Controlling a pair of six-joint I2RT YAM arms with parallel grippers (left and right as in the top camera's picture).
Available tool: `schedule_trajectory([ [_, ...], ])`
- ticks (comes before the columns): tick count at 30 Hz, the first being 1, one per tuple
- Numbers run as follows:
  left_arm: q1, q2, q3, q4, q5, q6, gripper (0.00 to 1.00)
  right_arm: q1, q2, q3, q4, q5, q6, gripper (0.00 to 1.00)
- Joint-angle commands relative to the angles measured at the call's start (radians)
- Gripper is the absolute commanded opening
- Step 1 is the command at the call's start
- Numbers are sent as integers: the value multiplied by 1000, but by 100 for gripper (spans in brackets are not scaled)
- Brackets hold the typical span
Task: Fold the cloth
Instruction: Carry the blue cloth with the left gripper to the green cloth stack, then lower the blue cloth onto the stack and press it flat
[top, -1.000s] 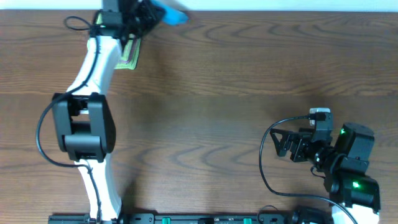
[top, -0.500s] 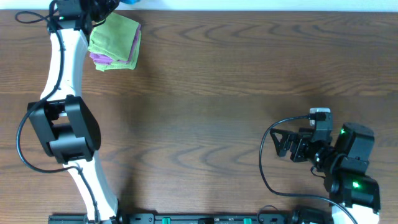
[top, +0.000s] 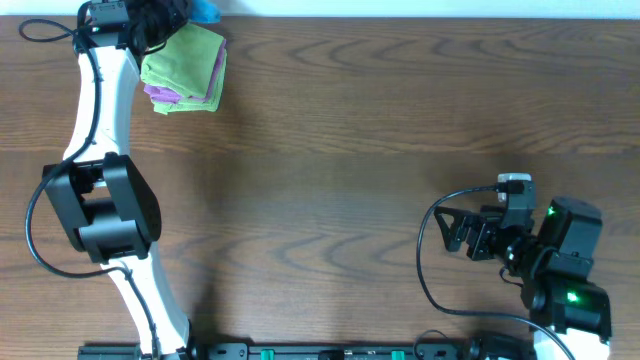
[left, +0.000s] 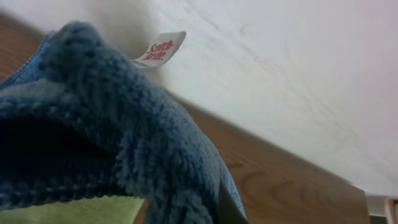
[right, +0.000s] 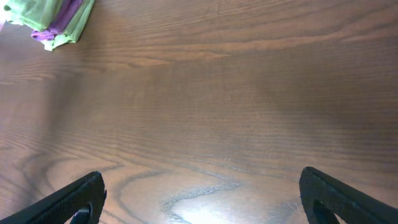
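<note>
The sky-blue cloth (top: 207, 10) is bunched at the table's far left edge, mostly hidden behind my left gripper (top: 165, 12). In the left wrist view the cloth (left: 124, 143) fills the frame right at the jaws, with its white tag (left: 160, 50) sticking up. The left gripper is shut on the cloth, and its fingers are almost wholly covered by it. My right gripper (top: 455, 230) is open and empty over bare wood at the near right, far from the cloth; its two fingertips show in the right wrist view (right: 199, 199).
A folded lime-green cloth on a purple one (top: 185, 65) lies just in front of the left gripper; this stack also shows in the right wrist view (right: 53, 18), and its green cloth in the left wrist view (left: 74, 211). A white wall (left: 298, 74) runs behind the table's far edge.
The left arm has swung left along the far edge with the blue cloth, uncovering the green and purple stack. The right arm has not moved.
</note>
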Motion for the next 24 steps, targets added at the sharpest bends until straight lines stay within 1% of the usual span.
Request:
schedule_trajectory([
  [1,2,-26,24,-21,-28,23,6,-8,-3,-5,-1,-18,10,99],
  [8,2,-26,24,-103,-57,31,6,-8,-3,-5,-1,-18,10,99],
  [16,2,-23,24,-231,-146,31,6,-8,-2,-5,-1,-18,10,99],
  [24,2,18,23,-304,-153,31,5,-8,-3,-5,-1,-18,10,99],
])
